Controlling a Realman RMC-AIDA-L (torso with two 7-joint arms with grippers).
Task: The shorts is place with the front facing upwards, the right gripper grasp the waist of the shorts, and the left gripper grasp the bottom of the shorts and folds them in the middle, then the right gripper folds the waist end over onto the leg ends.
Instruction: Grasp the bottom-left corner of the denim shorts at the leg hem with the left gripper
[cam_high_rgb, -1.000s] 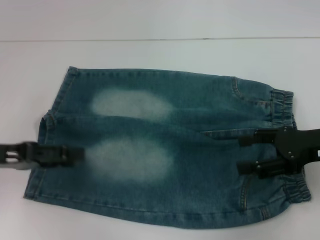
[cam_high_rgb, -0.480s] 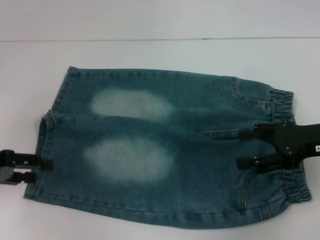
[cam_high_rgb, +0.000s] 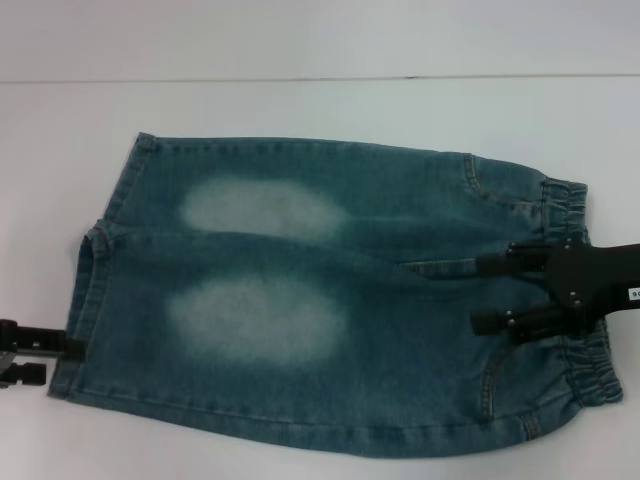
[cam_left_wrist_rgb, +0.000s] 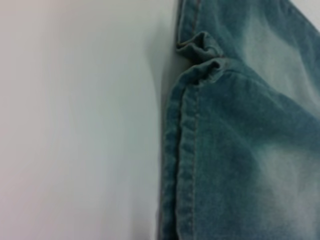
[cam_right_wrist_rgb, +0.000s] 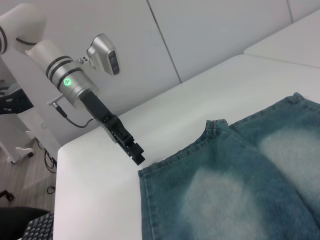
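The blue-green denim shorts (cam_high_rgb: 400, 220) lie flat, front up, with two pale oval patches. The ruffled waist (cam_high_rgb: 593, 382) is at the right and the straight-hemmed leg ends (cam_high_rgb: 90, 290) at the left. My right gripper (cam_high_rgb: 485, 292) hovers open over the cloth just inside the waist, fingers pointing toward the legs. My left gripper (cam_high_rgb: 45, 358) stands open at the near leg's hem, near its outer corner, one finger over the cloth. The right wrist view shows the left gripper (cam_right_wrist_rgb: 137, 156) at the corner of the shorts (cam_right_wrist_rgb: 240, 190). The left wrist view shows the leg hem (cam_left_wrist_rgb: 180, 150).
The shorts rest on a white table (cam_high_rgb: 300, 100) whose back edge runs across the top of the head view. In the right wrist view the left arm (cam_right_wrist_rgb: 60, 70) reaches in from beyond the table's side, with floor and equipment behind it.
My left gripper has pulled back leftward, from over the near pale patch to the leg hem. My right gripper has barely moved and stays open.
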